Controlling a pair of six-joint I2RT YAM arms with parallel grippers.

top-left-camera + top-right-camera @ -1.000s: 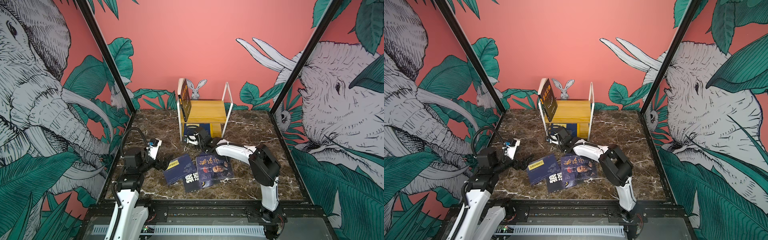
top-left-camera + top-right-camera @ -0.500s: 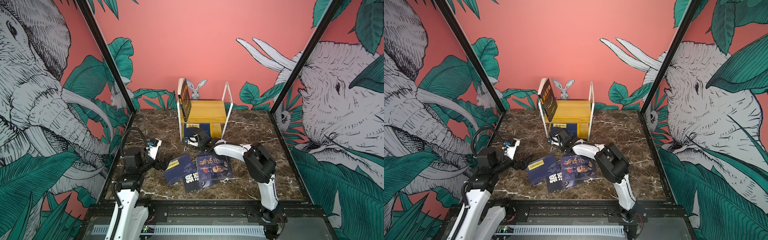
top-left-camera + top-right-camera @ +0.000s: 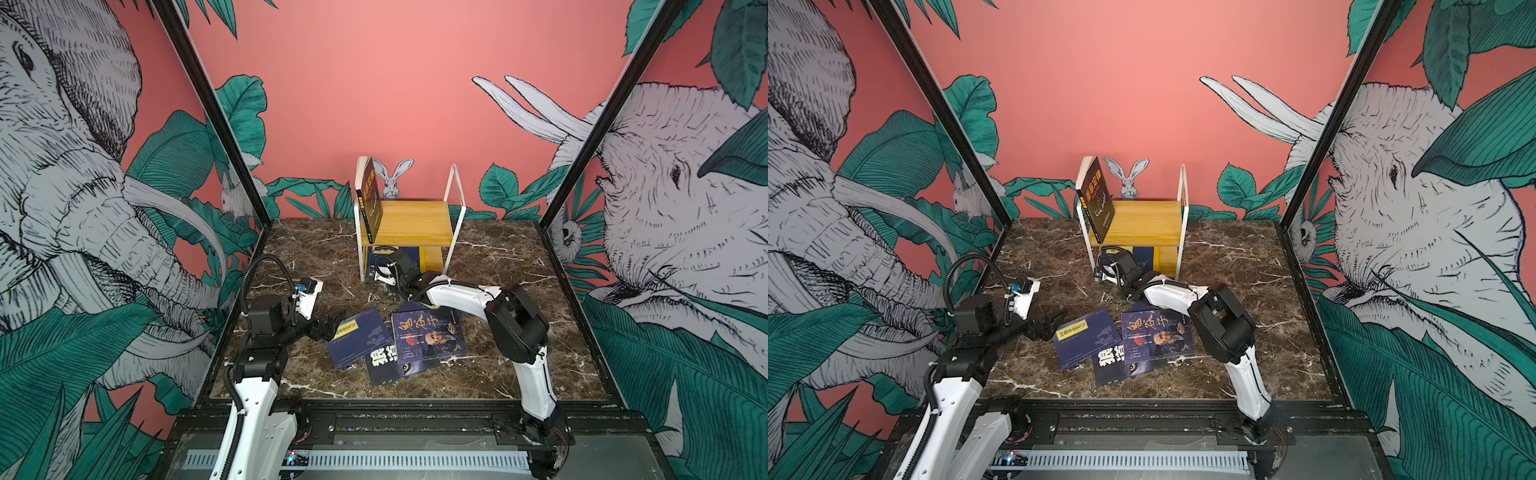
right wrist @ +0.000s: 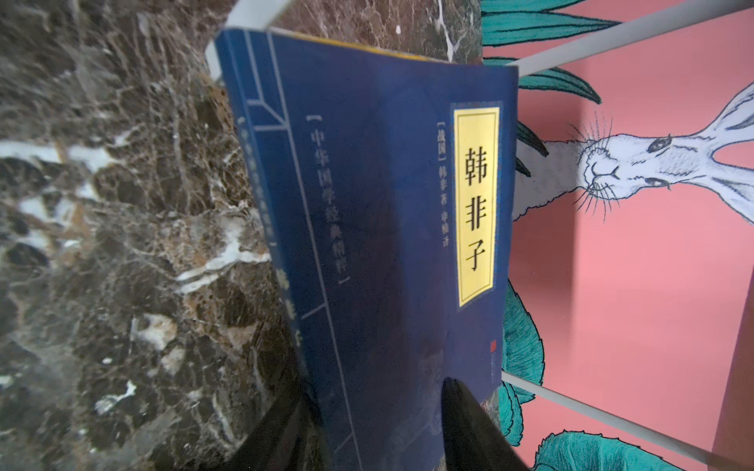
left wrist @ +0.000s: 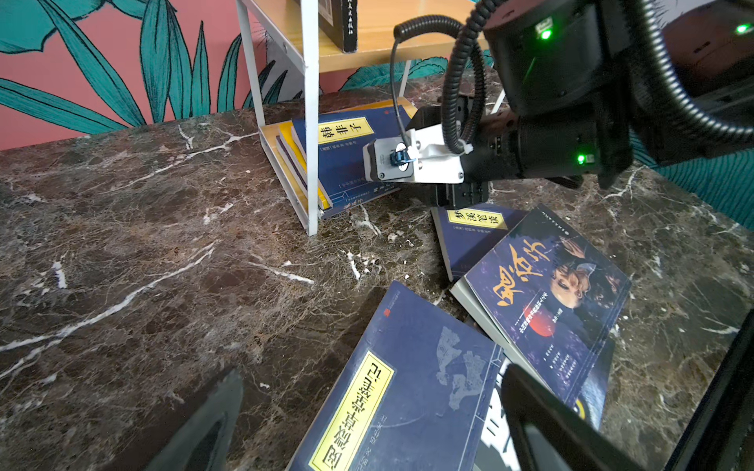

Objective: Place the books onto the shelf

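Straddling the navy book [image 4: 367, 224] on the shelf's [image 3: 415, 220] lower board (clamped or not, unclear), the right gripper [image 4: 369, 393] needs a spine-side hold on this light, floppy paperback; left gripper [image 5: 371, 373] spread.

A navy book [image 4: 367, 204] with a yellow title label [image 4: 475, 204] faces the camera. The right end effector [image 4: 371, 393] straddles the book's near edge, one dark finger [image 4: 469, 424] over the cover and its mate on the spine side; whether they pinch it is unclear. The marble desk [image 4: 122, 204] spreads beyond the book's spine. Beyond its label edge, white rods of the shelf [image 4: 612, 36] cross a pink wall [image 4: 632, 306] with a drawn rabbit [image 4: 632, 163].
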